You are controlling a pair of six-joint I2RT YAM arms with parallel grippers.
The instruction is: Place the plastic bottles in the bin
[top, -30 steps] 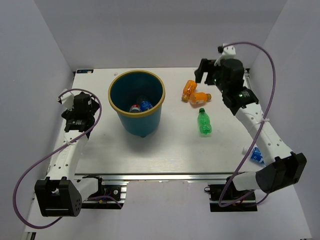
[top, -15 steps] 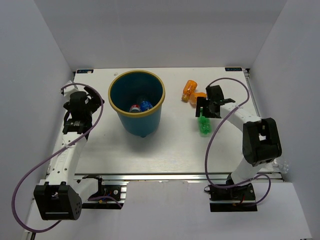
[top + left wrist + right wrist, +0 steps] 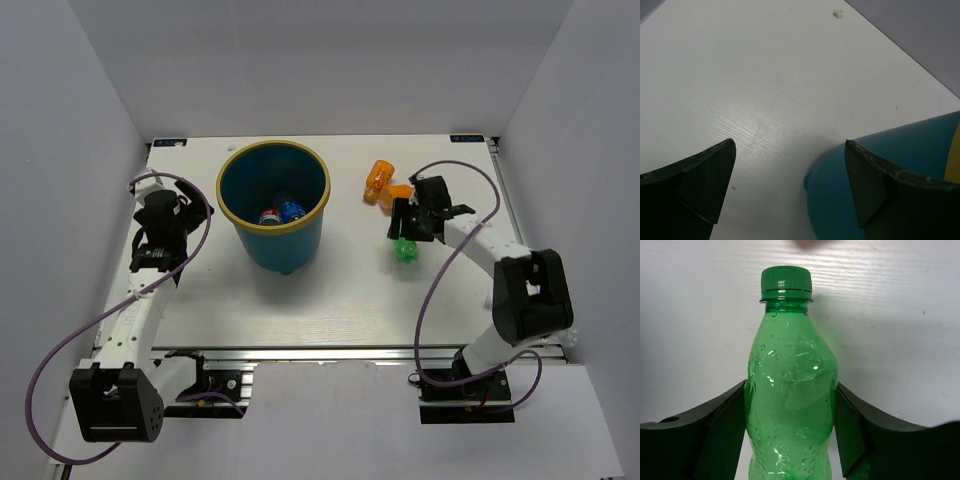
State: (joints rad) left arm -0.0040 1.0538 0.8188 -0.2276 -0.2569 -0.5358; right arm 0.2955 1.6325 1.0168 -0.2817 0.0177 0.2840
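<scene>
**Side grasp, with the lift begun**

The right gripper [image 3: 404, 236] clasps the green plastic bottle [image 3: 790, 390] across its body, one finger on each flank, for lifting. The bottle is just above the white wood-grain table [image 3: 300, 300], right of the round teal-blue plastic bin [image 3: 287, 246]. Its long axis runs between the fingers, cap pointing away from the wrist. The left gripper [image 3: 790, 165] hangs wide open beside the bin.

The base of the green bottle [image 3: 790, 390] runs off the right wrist view's bottom edge; from above, the right gripper [image 3: 402, 233] hides most of it. The left wrist view crops the bin [image 3: 905, 155], and we cannot read the labels on the bottles [image 3: 281, 212] inside.
</scene>
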